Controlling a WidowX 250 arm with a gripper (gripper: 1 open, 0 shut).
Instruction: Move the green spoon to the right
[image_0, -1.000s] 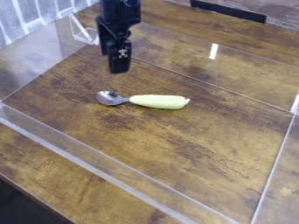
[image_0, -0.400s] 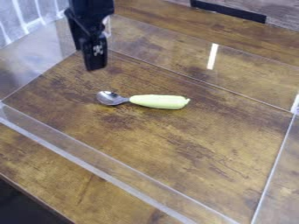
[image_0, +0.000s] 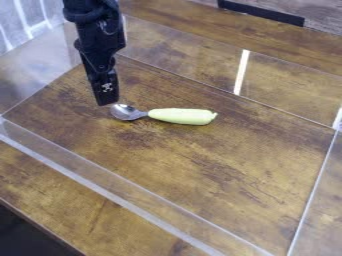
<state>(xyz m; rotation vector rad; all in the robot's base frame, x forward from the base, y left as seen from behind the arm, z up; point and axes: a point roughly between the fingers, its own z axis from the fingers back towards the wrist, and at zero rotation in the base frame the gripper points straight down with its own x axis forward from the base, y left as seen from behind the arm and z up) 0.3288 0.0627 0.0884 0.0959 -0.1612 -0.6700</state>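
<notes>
- The green spoon (image_0: 166, 115) is seen lying flat on the wooden table (image_0: 227, 170), left of the middle, its shiny bowl pointing left and its pale yellow-green handle stretched out to the right.
- Nothing is gripping it; it rests free on the wood.
- The gripper (image_0: 103, 97) is found just left of the spoon's bowl and slightly above it, pointing steeply down, jaws closed and empty.
- Whether the fingertips touch the table cannot be told from this view.
- The step in hand is judged to be the approach for a grasp or a push, and the move to the right is not yet begun.
- For a clean pick, the thick handle would be the better target than the thin metal bowl, so the jaws should be centred over it and set across its width.
- A descent too close to the bowl risks tipping or spinning the spoon.
- Clear walls (image_0: 80, 165) are seen fencing the work area, and plenty of bare wood is left on the right for the placement.
</notes>
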